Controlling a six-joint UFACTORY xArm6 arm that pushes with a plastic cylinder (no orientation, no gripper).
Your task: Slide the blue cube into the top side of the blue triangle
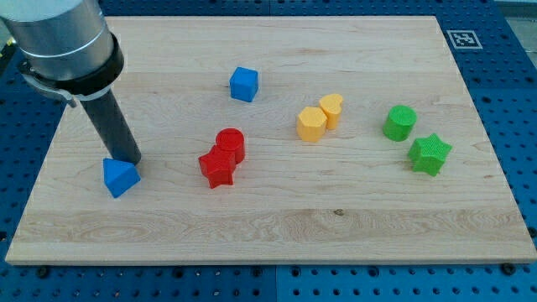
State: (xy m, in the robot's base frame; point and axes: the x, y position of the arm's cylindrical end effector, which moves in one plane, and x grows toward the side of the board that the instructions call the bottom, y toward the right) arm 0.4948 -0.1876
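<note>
The blue cube (244,84) sits in the upper middle of the wooden board (268,235). The blue triangle (120,177) lies near the board's left edge, well to the lower left of the cube. My tip (131,159) rests at the triangle's upper right corner, touching or almost touching it. The rod rises up and to the left from there. The cube is far from my tip, up and to the right.
A red cylinder (231,143) and a red star (217,169) sit together at the centre. A yellow hexagon (310,124) and a yellow heart (331,109) sit right of centre. A green cylinder (400,122) and a green star (430,154) sit at the right.
</note>
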